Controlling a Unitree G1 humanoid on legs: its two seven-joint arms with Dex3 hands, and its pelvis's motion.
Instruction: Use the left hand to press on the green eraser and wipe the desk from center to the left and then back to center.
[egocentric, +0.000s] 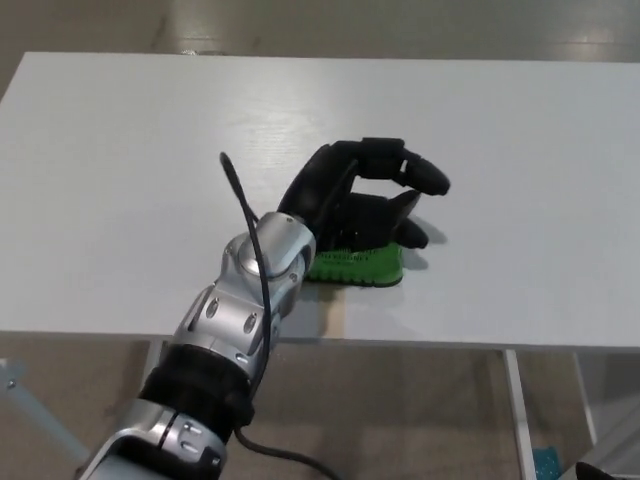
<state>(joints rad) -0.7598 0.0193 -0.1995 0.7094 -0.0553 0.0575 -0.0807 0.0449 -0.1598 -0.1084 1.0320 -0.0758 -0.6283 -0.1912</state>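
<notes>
Right now your robot's black left hand (355, 200) hovers above the flat green rectangular eraser (355, 265), a little below and right of the frame's centre, close to the near edge of the white desk (120, 150). Notice that the palm covers most of the eraser, so only its front face and printed strip show beneath the wrist. The fingers (425, 178) are curled forward and down over the far side, apart from one another and not wrapped around anything; that looks like a posture for pushing down, not for lifting. The fingertips do not touch the desk beyond the eraser. The silver forearm (235, 310) rises from the lower left of the frame with a black cable (245, 215) looping above it, which can put the arm's weight behind the palm. You have open desk toward the left of the frame for the outward stroke. The right hand does not show.
</notes>
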